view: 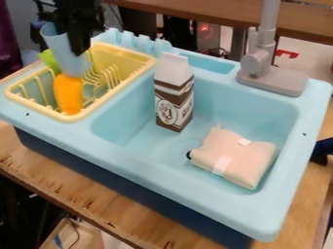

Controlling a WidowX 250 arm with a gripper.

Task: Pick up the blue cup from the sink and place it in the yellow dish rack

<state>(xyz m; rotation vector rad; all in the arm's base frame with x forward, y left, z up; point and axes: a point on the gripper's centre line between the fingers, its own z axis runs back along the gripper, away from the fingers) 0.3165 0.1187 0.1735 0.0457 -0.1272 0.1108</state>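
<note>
At the upper left, over the yellow dish rack [144, 62], hangs my black gripper [73, 43], shut on a light blue cup [58, 49]. The cup tilts, with its wide mouth toward the upper left and its narrow end low, just above an orange object [68, 94]. That orange object stands in the rack, and a green piece [48, 60] shows behind the cup; whether the two are joined I cannot tell. A brown and white carton [174, 92] stands upright in the sink basin. Near the basin's front right lies a folded pale pink cloth [235, 154].
The light blue sink [130, 154] sits on a wooden table [98, 199], with the rack on its left side. A grey faucet [267, 70] rises at the back right edge. The rack's walls and prongs surround the orange object.
</note>
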